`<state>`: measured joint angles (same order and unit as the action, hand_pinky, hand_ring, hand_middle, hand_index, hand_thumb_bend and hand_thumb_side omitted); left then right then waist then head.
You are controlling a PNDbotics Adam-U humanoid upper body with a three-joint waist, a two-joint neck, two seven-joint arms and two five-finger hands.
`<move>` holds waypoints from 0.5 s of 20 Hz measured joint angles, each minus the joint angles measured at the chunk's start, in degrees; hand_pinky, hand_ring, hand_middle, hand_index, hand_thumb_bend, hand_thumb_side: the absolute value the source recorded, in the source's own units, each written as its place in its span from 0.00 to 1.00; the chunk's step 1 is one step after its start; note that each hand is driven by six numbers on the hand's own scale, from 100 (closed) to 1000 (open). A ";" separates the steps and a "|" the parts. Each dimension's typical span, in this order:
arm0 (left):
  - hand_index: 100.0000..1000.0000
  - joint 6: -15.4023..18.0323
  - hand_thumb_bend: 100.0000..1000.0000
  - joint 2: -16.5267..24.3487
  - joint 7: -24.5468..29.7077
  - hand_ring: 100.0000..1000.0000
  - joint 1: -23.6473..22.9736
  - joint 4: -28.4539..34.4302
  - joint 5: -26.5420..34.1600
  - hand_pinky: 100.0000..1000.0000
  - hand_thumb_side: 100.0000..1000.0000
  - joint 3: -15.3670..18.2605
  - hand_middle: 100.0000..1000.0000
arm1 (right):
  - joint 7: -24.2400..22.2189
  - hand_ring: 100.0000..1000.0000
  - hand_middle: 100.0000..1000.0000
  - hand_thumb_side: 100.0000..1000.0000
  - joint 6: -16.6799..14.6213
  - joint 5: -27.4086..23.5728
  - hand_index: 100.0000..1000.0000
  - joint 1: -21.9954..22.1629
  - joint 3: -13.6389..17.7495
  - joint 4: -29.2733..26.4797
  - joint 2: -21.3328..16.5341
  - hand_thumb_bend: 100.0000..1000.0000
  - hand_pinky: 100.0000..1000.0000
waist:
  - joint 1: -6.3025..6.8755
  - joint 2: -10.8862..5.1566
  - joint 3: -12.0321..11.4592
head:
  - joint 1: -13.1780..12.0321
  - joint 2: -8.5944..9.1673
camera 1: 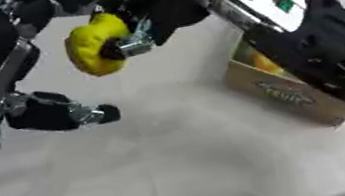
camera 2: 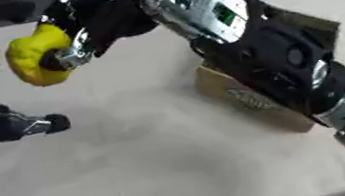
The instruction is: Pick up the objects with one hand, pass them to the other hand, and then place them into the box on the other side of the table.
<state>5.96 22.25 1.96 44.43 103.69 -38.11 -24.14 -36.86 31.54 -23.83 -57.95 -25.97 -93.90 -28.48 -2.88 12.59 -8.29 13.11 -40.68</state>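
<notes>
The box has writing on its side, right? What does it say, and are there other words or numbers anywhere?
Box: pale lettering on its side, too blurred to read.
Green patch on the white panel of the right arm: maybe a label or screen, nothing readable.
Yellow object in the right robot hand: no writing visible.

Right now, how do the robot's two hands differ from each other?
The right hand has its fingers curled round a yellow object, held up above the table; the left hand holds nothing, its fingers only slightly bent. The right hand reaches across from the right side, over the cardboard box; the left hand sits at about the same height, just to the left of the yellow object. Both are black with silver joints.
</notes>
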 measured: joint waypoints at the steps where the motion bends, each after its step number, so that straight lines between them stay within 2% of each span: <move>1: 0.86 -0.33 1.00 0.00 -0.35 0.70 0.00 0.00 -0.29 0.73 0.09 0.05 0.69 | 0.03 0.68 0.58 0.00 -0.03 0.01 0.51 0.00 0.10 0.00 0.00 0.09 0.79 | 0.00 0.00 0.00 | 0.05 0.00; 4: 0.86 -1.49 0.99 0.00 -1.61 0.69 -0.04 0.00 -1.04 0.73 0.06 0.29 0.69 | 0.08 0.68 0.58 0.00 -0.10 0.03 0.51 0.02 0.23 0.00 -0.01 0.09 0.79 | 0.00 0.00 -0.03 | 0.10 0.00; 10: 0.84 -3.28 0.92 0.48 -3.77 0.68 -1.13 -0.04 -0.97 0.72 0.11 0.30 0.67 | 0.47 0.68 0.58 0.00 -0.44 0.16 0.52 0.60 0.93 0.07 -0.28 0.10 0.79 | 0.00 0.00 -0.21 | 0.13 0.00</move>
<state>2.68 22.73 -1.81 43.31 103.65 -39.08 -23.84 -36.39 31.11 -23.67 -57.35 -25.04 -93.83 -28.76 -2.88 12.59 -8.49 13.24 -40.69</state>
